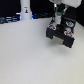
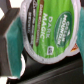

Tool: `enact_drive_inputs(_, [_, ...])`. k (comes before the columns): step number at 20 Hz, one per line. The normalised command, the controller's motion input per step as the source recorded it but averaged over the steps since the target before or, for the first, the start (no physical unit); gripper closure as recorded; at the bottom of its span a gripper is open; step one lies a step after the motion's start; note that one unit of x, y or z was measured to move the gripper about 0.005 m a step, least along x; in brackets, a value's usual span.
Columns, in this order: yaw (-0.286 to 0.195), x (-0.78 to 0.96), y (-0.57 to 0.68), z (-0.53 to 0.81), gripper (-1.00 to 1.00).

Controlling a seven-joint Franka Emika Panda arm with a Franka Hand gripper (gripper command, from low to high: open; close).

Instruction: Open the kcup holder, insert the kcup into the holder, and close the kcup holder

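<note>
Spreading across nearly the whole exterior view, the pale table (image 1: 30, 55) carries everything else. Near its far edge, toward the exterior view's right corner, sits the kcup holder (image 1: 60, 36), a black boxy unit whose long axis seems to run from the far edge toward the near right; whether its drawer is pulled out is too blurred to tell. A white robot arm's base stands upright at the far edge, well apart from the holder on the exterior view's left. Above the holder hangs the gripper (image 1: 59, 16), its teal fingers (image 2: 11, 45) pinching the kcup (image 2: 49, 29) between them. In the wrist view the cup's round green lid faces the camera, tilted, the lettering running slantwise; its body points away toward the dark holder beneath.
</note>
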Motion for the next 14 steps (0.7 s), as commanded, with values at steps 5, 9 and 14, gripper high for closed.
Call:
enact_drive_inputs(5, [-0.012,0.09,0.02,0.11,1.00])
enact_drive_inputs(9, [-0.045,0.49,0.04,0.31,1.00])
enact_drive_inputs(14, [-0.043,0.65,0.10,0.25,1.00])
